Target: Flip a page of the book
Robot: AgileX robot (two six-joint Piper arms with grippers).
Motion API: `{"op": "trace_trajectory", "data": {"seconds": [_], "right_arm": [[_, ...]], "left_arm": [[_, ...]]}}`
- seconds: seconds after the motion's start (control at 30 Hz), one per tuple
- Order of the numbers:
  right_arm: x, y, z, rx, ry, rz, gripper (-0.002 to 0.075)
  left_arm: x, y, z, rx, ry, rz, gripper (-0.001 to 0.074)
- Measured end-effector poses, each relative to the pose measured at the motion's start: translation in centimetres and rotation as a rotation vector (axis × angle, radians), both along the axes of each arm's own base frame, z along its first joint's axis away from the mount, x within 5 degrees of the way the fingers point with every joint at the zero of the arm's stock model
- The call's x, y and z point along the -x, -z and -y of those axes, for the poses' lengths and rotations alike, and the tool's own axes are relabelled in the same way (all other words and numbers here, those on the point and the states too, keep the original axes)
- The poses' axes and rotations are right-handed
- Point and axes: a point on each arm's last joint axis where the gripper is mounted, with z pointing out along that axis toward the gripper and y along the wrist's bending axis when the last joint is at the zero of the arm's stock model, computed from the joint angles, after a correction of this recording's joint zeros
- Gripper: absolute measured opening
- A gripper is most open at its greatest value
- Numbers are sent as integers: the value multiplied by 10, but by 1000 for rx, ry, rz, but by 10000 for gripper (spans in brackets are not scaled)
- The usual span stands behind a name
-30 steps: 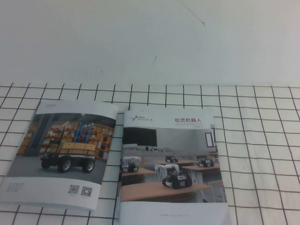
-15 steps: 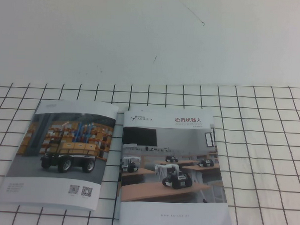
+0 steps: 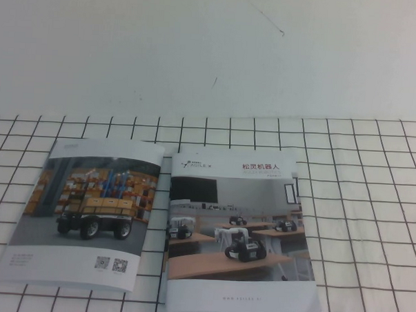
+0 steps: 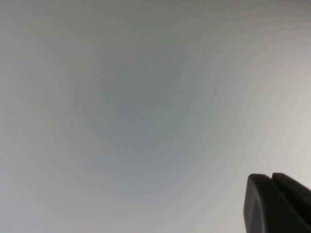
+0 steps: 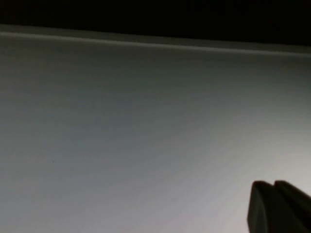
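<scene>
The book (image 3: 163, 226) lies open on the checked desk (image 3: 371, 204), the page (image 3: 242, 233) flat on its right half. Neither claw is seen above; their states cannot be told. An edge lift is judged next.

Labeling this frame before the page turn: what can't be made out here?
- Left tool: left wrist view, cut off at the picture's corner; open or shut unclear. Absent from the high view.
- Right tool: right wrist view, same.
- The book: its near edge reaches the high view's bottom border; wrist views show only blank surface.
- The page: small print under the photo too small to read.
</scene>
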Motion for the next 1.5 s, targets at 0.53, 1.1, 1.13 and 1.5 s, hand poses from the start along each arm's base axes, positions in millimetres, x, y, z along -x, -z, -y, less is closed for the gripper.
{"op": "trace_trajectory", "data": {"seconds": [0.53,1.1,1.13,1.5], "right_arm": [[-96,-88,4,-137,-83,-933,0],[-187,-23,4,-52,-59,-1604,0],[-189,-22,4,-52,-59,-1614,0],[-237,27,-7,-70,-243,-1979,0]], "left_arm": [[-60,-52,-11,159,5,-590,-3],[-182,48,62,-66,238,-1633,-3],[-186,52,66,-72,245,-1655,-3],[-228,103,93,-126,261,-1833,-3]]}}
